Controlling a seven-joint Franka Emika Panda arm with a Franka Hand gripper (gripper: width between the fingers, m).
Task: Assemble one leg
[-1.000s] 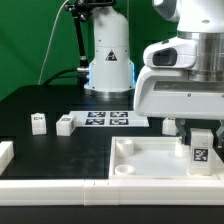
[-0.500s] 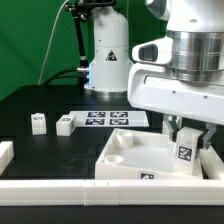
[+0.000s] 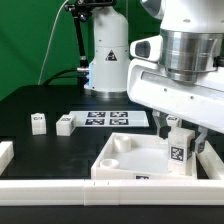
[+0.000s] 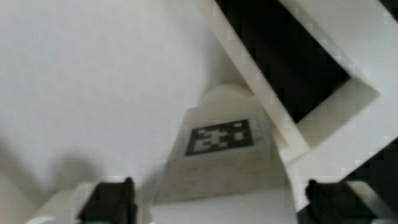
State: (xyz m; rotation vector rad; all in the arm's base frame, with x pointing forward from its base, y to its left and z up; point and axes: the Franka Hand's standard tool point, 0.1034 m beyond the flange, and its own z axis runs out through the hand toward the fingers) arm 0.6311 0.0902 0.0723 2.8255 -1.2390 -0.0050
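My gripper [image 3: 186,133] hangs over the right part of the large white tray [image 3: 128,160] and is open around a leg [image 3: 179,153], a small white block with a black-and-white tag facing forward. The leg stands upright in the tray's corner at the exterior view's right. In the wrist view the leg [image 4: 222,140] is between my two dark fingertips [image 4: 116,200], with the tray's white surface [image 4: 89,80] behind it. Two more legs [image 3: 38,122] [image 3: 65,124] lie on the black table at the exterior view's left.
The marker board [image 3: 108,118] lies on the table behind the tray. A white rail [image 3: 50,188] runs along the front edge, with a white piece [image 3: 5,152] at the far left. The robot base [image 3: 108,60] stands at the back.
My gripper has turned and shifted toward the exterior view's left with the leg. The tray has swung round with it and now sits skewed, its near corner pointing forward.
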